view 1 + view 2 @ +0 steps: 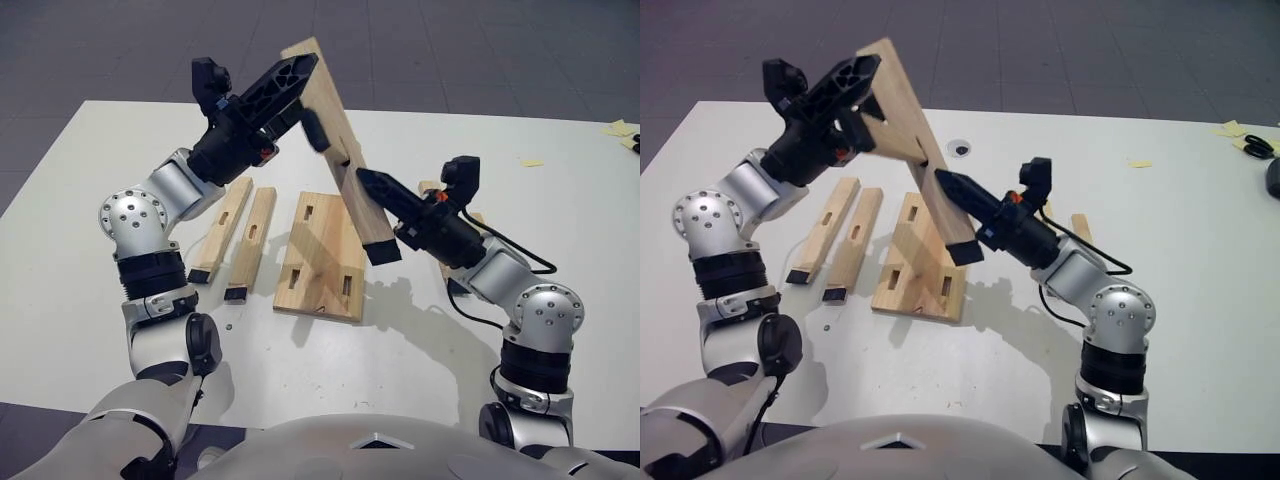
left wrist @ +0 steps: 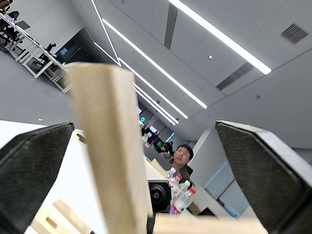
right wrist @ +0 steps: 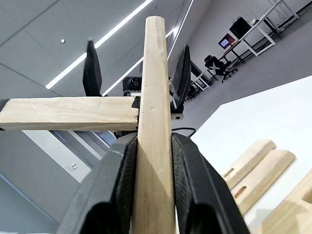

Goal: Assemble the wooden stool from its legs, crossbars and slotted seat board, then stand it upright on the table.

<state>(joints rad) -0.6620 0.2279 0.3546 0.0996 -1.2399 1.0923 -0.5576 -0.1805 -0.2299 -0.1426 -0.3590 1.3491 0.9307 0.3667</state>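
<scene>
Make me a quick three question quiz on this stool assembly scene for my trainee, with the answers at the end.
1. True or false: the slotted seat board lies flat on the table.
2. The right gripper is: A) open above the table, B) shut on the raised leg, C) resting on the seat board.
3. Fill in: ___ black-capped legs lie side by side on the table, to the robot's left of the seat board.
Key: 1 true; 2 B; 3 two.
</scene>
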